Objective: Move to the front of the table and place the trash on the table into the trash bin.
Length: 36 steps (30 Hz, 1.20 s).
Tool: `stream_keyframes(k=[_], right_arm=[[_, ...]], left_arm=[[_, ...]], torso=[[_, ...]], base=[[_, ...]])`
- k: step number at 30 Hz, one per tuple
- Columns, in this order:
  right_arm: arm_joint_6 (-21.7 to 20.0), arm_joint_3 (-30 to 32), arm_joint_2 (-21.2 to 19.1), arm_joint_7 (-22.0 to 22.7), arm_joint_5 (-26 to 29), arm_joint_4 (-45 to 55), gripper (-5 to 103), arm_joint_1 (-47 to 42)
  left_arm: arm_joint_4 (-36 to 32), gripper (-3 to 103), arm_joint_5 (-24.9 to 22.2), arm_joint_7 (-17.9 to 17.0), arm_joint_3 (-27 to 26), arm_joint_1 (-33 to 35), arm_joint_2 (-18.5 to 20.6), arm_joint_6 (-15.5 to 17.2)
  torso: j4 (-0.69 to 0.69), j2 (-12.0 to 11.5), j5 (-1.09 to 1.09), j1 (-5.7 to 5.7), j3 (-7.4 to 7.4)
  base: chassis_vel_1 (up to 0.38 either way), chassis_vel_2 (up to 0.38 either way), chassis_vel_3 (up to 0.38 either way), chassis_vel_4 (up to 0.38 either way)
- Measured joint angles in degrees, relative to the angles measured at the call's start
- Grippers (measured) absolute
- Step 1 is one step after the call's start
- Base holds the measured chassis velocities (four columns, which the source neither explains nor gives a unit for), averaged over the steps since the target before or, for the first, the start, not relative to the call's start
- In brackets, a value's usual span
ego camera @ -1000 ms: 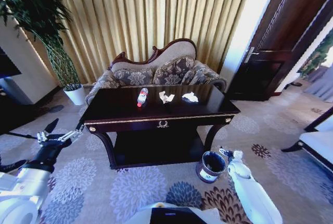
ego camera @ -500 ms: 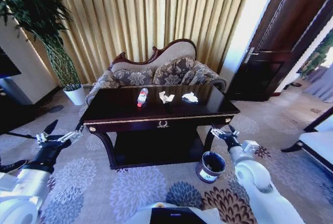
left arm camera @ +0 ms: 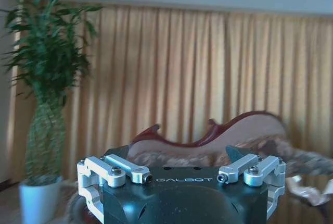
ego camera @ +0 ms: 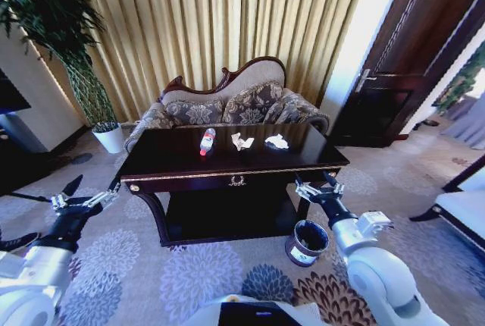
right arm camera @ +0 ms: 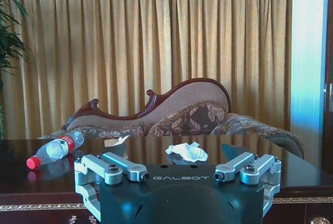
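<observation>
The dark-brown table (ego camera: pixel 173 164) stands in front of me with the trash on its top. A clear bottle with a red cap (ego camera: pixel 207 141) lies on its side, also seen in the right wrist view (right arm camera: pixel 56 149). To its right are two crumpled white paper scraps (ego camera: pixel 242 142) (ego camera: pixel 277 142). The dark trash bin (ego camera: pixel 307 242) sits on the carpet by the table's front right leg. My right gripper (ego camera: pixel 318 188) is open, raised beside the table's front right corner, above the bin. My left gripper (ego camera: pixel 83 201) is open, raised at the left, off the table's front left corner.
A patterned sofa (ego camera: pixel 227 106) stands behind the table before gold curtains. A tall plant in a white pot (ego camera: pixel 111 137) is at the back left. A dark door (ego camera: pixel 409 61) is at the right, and a white seat (ego camera: pixel 466 208) at the far right edge.
My right arm has risen from beside the trash bin to the table's front right corner, fingers pointing at the table. The left arm and the trash stay as they were.
</observation>
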Motion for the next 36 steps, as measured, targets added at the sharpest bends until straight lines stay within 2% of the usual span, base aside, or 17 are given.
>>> stream_keyframes(k=[3, 13, 26, 32, 36], right_arm=[[0.0, 0.0, 0.0, 0.0, -0.1, -0.6, 100, 0.2], [0.2, -0.1, 0.1, 0.0, -0.3, -1.7, 100, 1.0], [0.3, -0.6, 0.4, 0.0, -0.7, -1.6, 100, 0.9], [0.2, -1.1, 0.3, 0.0, -2.6, -2.2, 100, 1.1], [-0.7, -1.0, -1.0, 0.3, -0.9, -4.2, 100, 2.9]], left_arm=[[0.0, 100, 0.3, -3.6, -0.4, -0.2, 0.3, 2.5], [0.0, 100, -0.5, -4.1, -2.1, -0.6, 1.2, 6.5], [0.0, 100, -0.7, -4.0, -2.0, -0.6, 1.1, 6.4], [0.0, 100, -1.7, -3.6, -2.0, -0.3, 0.9, 4.7], [0.0, 100, -1.8, -3.4, -2.0, -0.3, 1.0, 4.3]], torso=[[-0.01, 0.0, -0.01, 0.00, 0.00], [-0.01, 0.0, -0.01, 0.01, 0.01], [-0.01, 0.0, 0.00, 0.03, 0.01], [-0.02, 0.0, -0.01, 0.01, 0.00], [-0.01, 0.0, 0.00, 0.02, 0.01]], base=[[-0.012, 0.018, 0.020, -0.013], [-0.127, 0.123, 0.121, -0.129], [-0.167, 0.169, 0.161, -0.176], [-0.084, 0.101, 0.080, -0.099], [-0.008, 0.006, 0.016, -0.009]])
